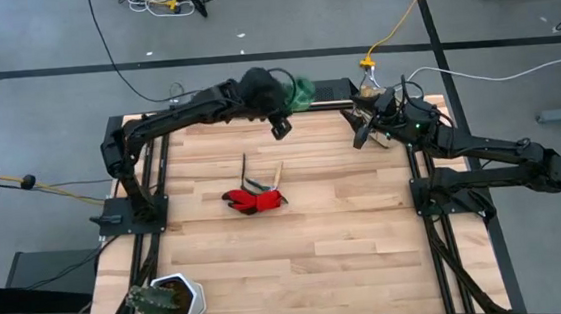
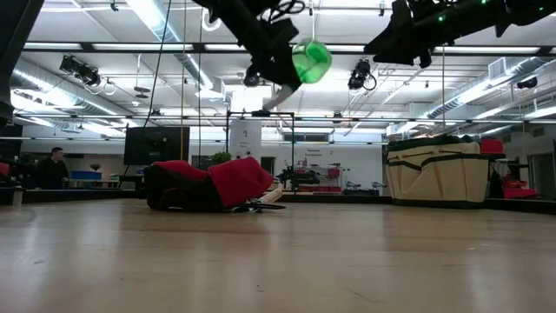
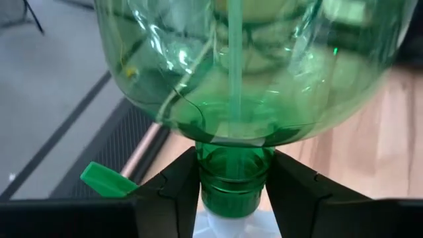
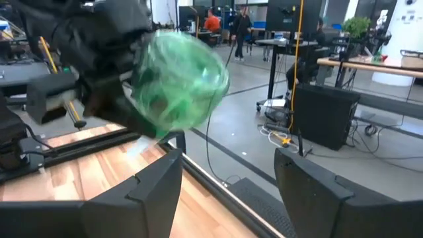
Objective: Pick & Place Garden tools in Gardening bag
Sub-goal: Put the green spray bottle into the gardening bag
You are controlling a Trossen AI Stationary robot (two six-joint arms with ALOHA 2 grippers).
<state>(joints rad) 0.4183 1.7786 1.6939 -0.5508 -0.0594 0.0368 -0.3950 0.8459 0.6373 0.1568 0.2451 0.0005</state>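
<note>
pale wooden planks make up the table (image 1: 298, 246), and out past it the low view shows a big workshop with ceiling lights. up high over the far edge of that table, the left gripper (image 3: 236, 188) has the green watering vessel (image 3: 244, 66) by its neck: the neck sits squarely between the two dark fingers (image 3: 175, 192), which pinch it from either side while the round translucent body bulges out beyond the tips. a small green tab pokes out beside one finger (what it belongs to, can't tell). from the low view the vessel (image 2: 310, 61) hangs well above the tabletop.

over at the gardening bag (image 2: 437, 172), beige with green trim, standing upright on the table at its far right corner, the right gripper (image 4: 228, 175) hovers above it with its fingers spread wide and nothing between them; its wrist view looks straight across at the vessel (image 4: 180, 82) and the left arm.

down near the table's middle, well apart from the bag, lies the red glove (image 1: 255, 199), crumpled, with slim wooden-handled tools (image 1: 262, 177) touching it on the bag's side. white pot with a dark plant (image 1: 165, 300) stands at the near left corner.
</note>
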